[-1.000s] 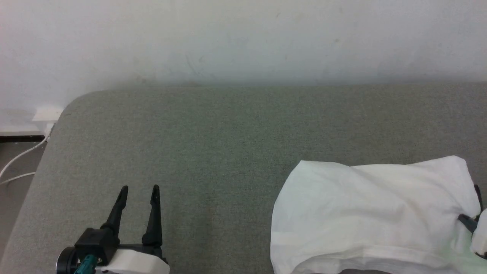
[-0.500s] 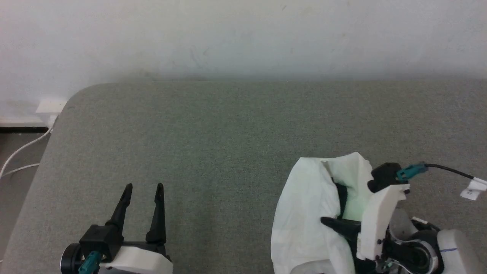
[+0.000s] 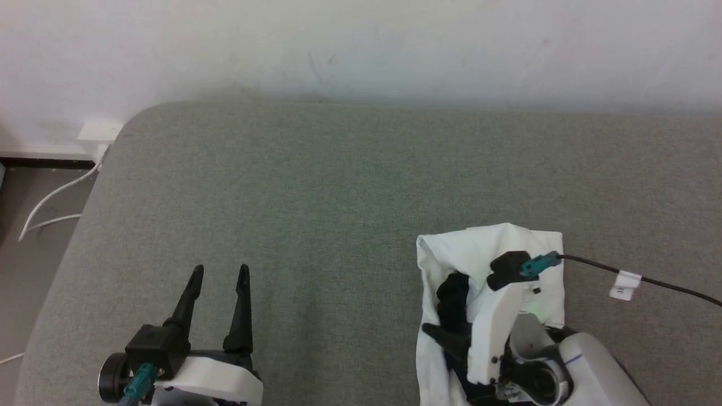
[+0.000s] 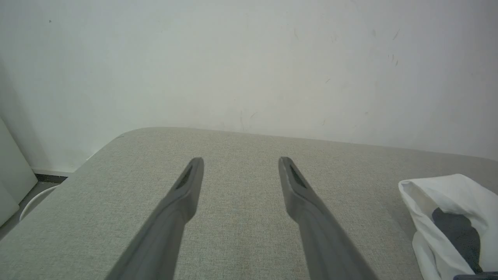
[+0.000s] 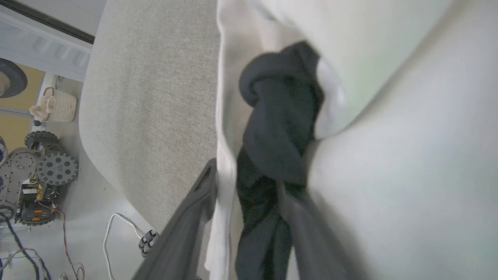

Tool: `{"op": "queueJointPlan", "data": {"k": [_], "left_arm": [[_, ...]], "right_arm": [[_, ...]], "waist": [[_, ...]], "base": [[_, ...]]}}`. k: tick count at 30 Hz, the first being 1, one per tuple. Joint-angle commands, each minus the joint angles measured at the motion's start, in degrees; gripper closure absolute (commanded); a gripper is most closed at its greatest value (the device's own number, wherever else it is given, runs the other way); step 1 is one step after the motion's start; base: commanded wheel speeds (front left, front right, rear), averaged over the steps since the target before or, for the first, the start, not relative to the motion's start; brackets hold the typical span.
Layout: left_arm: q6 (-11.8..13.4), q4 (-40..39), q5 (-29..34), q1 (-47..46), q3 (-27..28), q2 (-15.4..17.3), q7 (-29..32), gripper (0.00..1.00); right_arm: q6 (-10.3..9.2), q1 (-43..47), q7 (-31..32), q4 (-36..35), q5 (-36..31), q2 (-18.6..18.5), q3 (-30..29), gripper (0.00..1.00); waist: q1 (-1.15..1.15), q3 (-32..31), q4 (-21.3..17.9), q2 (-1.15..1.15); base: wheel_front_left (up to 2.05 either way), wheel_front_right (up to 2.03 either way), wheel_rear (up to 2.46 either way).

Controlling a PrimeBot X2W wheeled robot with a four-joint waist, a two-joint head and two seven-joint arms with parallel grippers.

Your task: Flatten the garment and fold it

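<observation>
The left gripper [image 3: 220, 272] hovers over the near left part of the grey fabric-covered surface [image 3: 338, 186]. Its two dark fingers point toward the white wall [image 3: 361, 45] and stand apart with nothing between them. The right gripper [image 5: 247, 177] is turned sideways at the near right of the surface, its fingers aimed across toward the left arm and its pale wrist housing tipped up. A black cable [image 3: 665, 285] with a white tag trails from it to the right. Its fingers are open around a bunch of the T-shirt [image 3: 479, 248], a white hem and a twisted black sleeve [image 5: 280, 116] between them. The T-shirt lies crumpled near the surface's front edge, right of centre, with the gripper on top of the white cloth. On the floor past the surface's rounded corner sits a small white woven basket [image 5: 62, 107]; I cannot tell what it holds.
</observation>
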Motion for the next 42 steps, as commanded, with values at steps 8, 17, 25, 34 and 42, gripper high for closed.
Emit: {"op": "queueJointPlan", "data": {"k": [8, 17, 25, 34, 42], "left_arm": [[-0.5, 0.67, 0.06, -0.89, 1.0, -0.35, -0.27, 0.0], [-0.26, 1.17, 0.17, -0.05, 1.96, -0.37, -0.27, 0.0], [0.55, 0.65, 0.36, 0.49, 2.73, -0.31, -0.27, 0.0], [1.24, -0.73, 0.62, 1.02, 3.85, -0.7, -0.27, 0.0], [1.35, -2.5, 1.77, -0.02, 4.72, -0.99, -0.27, 0.0]], "right_arm": [[-0.04, -2.33, -12.88, -3.53, -7.2, -4.18, 11.51, 0.0], [-0.04, 2.95, -26.82, -16.77, -14.61, -8.36, 7.24, 0.0], [-0.04, 10.86, -28.45, -25.22, -16.76, -6.71, -12.4, 0.0], [-0.04, 15.55, -12.67, -22.56, -9.41, -6.7, -31.53, 0.0], [-0.04, 12.72, 9.65, -15.65, -3.58, -4.59, -36.83, 0.0]], "waist": [[0.0, -0.2, -1.14, 0.0], [0.0, -1.75, -3.64, 0.0], [0.0, -2.35, -4.49, 0.0], [0.0, -1.78, -4.47, 0.0], [0.0, 0.17, -3.47, 0.0]], "base": [[0.0, 0.0, 0.0], [0.0, 0.0, 0.0], [0.0, 0.0, 0.0], [0.0, 0.0, 0.0], [0.0, 0.0, 0.0]]}}
